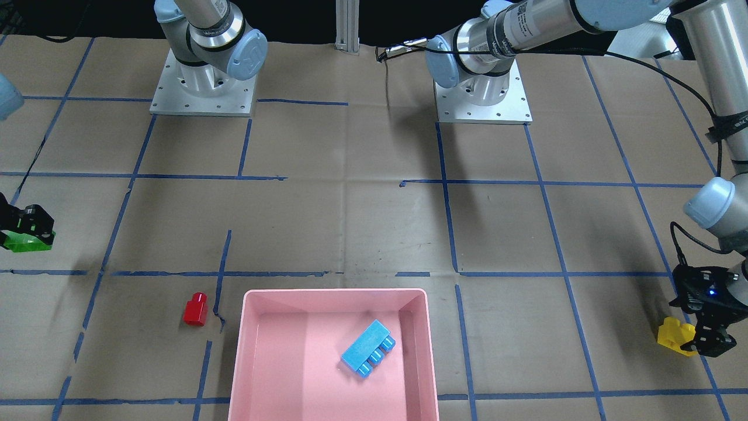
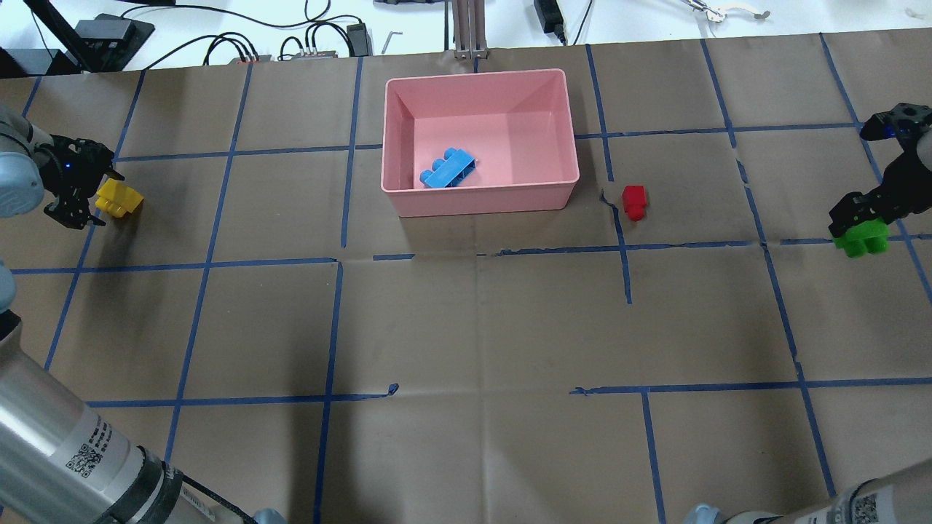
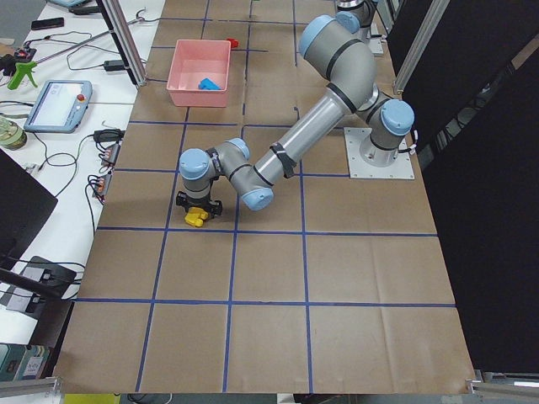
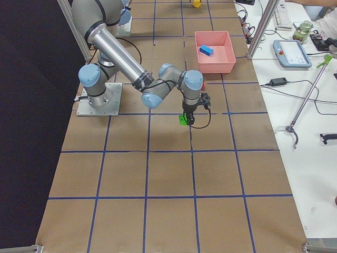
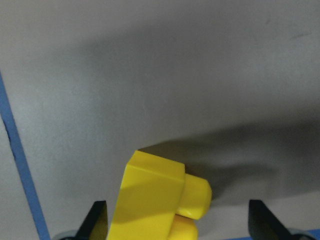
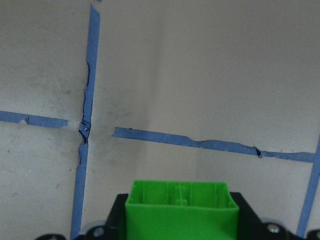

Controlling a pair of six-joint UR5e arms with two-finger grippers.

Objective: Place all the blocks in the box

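Observation:
The pink box stands at the table's far middle with the light-blue brick lying inside it. The red brick stands on the table just right of the box. My left gripper is open at the far left, low over the table, its fingers on either side of the yellow brick, which sits nearer one finger. My right gripper at the far right edge is shut on the green brick, also seen in the front view. It is held clear of the table.
The two arm bases stand on the robot's side of the table. Blue tape lines cross the brown surface. Cables and power supplies lie beyond the far edge, behind the box. A tablet lies on the side bench.

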